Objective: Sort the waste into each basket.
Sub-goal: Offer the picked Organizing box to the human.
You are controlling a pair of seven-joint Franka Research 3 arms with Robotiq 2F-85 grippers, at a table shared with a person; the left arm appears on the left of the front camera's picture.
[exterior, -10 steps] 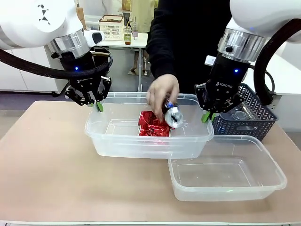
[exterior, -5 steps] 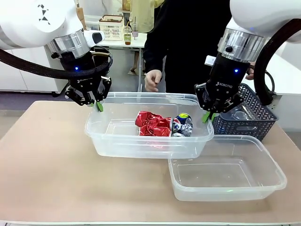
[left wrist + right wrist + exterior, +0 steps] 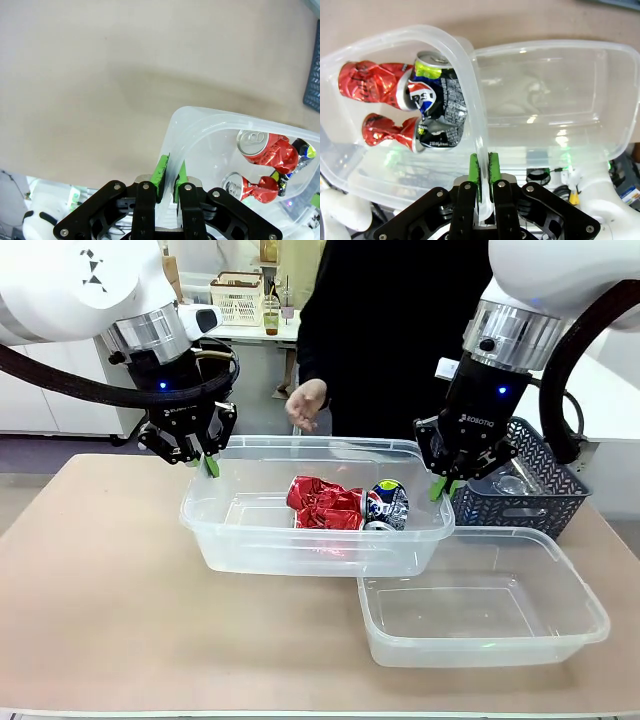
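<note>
your left hand and right hand are each pinched tight on the rim of the clear tub, at opposite ends. crushed cans lie inside it. the second tub sits just beside it on the worktop.

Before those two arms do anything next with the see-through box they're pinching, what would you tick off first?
1. Left gripper shut on the rim of the clear rectangular plastic tub: ok.
2. Right gripper shut on the opposite rim: ok.
3. Crushed red cans and crushed dark blue can lying inside that tub: ok.
4. Person's hand outside the tub: ok, it is up beyond the far rim.
5. Held tub free of the second clear tub: cannot tell; their corners overlap in the front view.
</note>
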